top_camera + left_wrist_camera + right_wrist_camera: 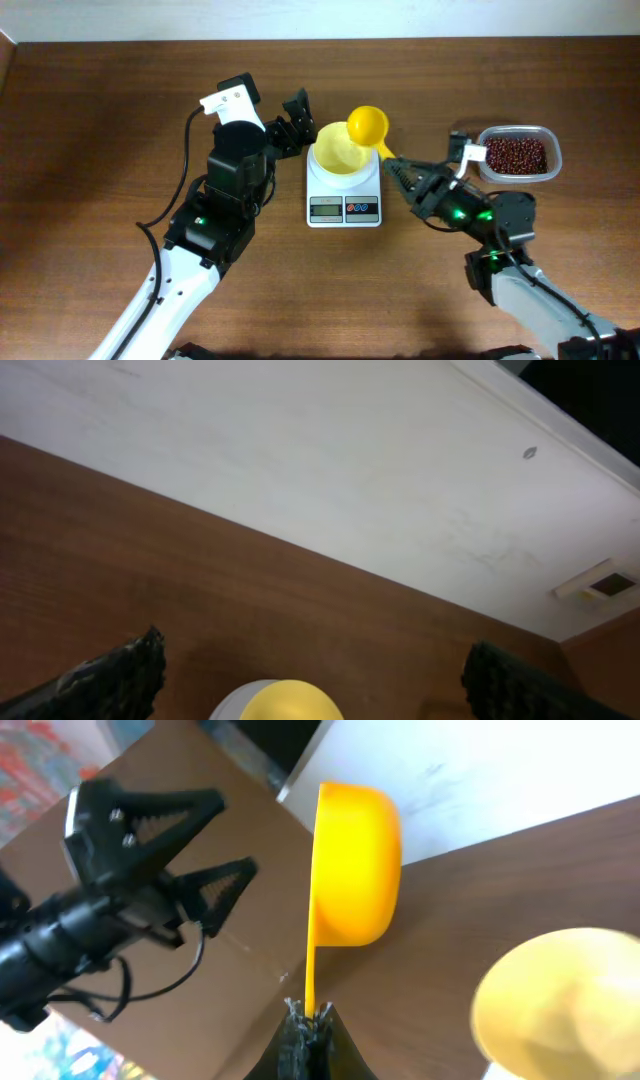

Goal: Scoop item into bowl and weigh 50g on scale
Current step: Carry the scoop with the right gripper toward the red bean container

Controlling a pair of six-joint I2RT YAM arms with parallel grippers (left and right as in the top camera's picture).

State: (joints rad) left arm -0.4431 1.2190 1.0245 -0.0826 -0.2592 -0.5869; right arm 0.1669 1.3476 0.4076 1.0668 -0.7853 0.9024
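Note:
The pale-yellow bowl (340,152) sits on the white scale (344,185) at the table's middle; it also shows in the right wrist view (560,1000). My right gripper (398,172) is shut on the handle of a yellow scoop (368,126), held tipped over the bowl's far right rim; in the right wrist view the scoop (355,865) is on its side above my jaws (310,1015). The red-brown beans (516,155) lie in a clear tub at the right. My left gripper (290,125) is open, just left of the bowl; its wrist view shows the scoop (290,702) between the fingers.
The clear tub (548,150) stands at the right, behind my right arm. A white wall (350,480) borders the table's far edge. The left arm's black cable (185,170) hangs beside it.

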